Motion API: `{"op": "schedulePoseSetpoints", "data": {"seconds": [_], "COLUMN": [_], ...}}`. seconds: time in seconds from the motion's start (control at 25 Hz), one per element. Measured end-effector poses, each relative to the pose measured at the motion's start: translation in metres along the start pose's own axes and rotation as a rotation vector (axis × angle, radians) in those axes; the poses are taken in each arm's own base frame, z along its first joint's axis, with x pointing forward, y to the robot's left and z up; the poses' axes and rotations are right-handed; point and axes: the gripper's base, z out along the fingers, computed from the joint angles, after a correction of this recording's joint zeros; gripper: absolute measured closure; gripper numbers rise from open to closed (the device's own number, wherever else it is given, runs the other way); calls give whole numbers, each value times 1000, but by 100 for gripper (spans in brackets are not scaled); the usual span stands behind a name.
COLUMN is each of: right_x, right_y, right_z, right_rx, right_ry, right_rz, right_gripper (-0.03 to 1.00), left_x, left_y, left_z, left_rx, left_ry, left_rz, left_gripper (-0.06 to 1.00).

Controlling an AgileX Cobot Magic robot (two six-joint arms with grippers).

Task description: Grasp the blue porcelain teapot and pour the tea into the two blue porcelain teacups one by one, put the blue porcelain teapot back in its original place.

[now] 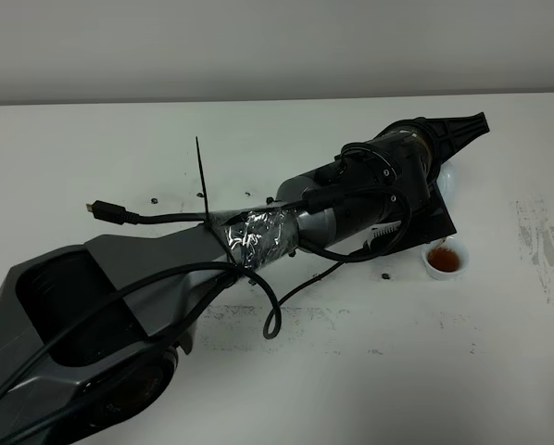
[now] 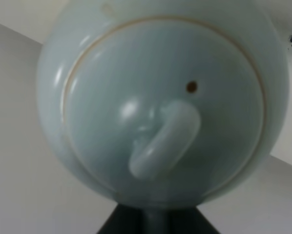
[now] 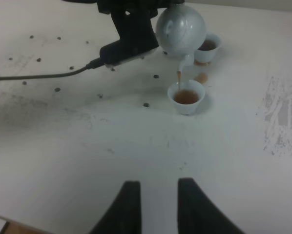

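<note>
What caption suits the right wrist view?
Tilted teapot pours tea into the nearer teacup; the farther teacup already holds tea.

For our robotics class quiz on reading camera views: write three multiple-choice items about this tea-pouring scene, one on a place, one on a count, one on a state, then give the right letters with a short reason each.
1. Where is the tea stream landing?
A. in the teacup nearer the right wrist camera
B. in the farther teacup
C. on a tray

2. How many teacups hold tea?
A. none
B. one
C. two

3. The right gripper is
A. shut on a cup
B. open, holding nothing
C. gripping the teapot

Answers:
1 A: the teapot spout drips into the near teacup.
2 C: the far teacup also shows brown liquid.
3 B: the right gripper has parted fingers above bare table.
</note>
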Motion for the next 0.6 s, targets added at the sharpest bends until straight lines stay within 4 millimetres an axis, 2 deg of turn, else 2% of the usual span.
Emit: {"op": "schedulePoseSetpoints", "data": {"seconds": [0.6], "right_x": [0], "right_y": [0], "right_z": [0], "right_rx": [0], "right_ry": [0], "right_rz": [0], "right_gripper": [75], "left_x": [0], "left_y": [0], "left_z": [0], "left_rx": [4], "left_ry": [0], "left_rz": [0], "left_gripper": [86]}}
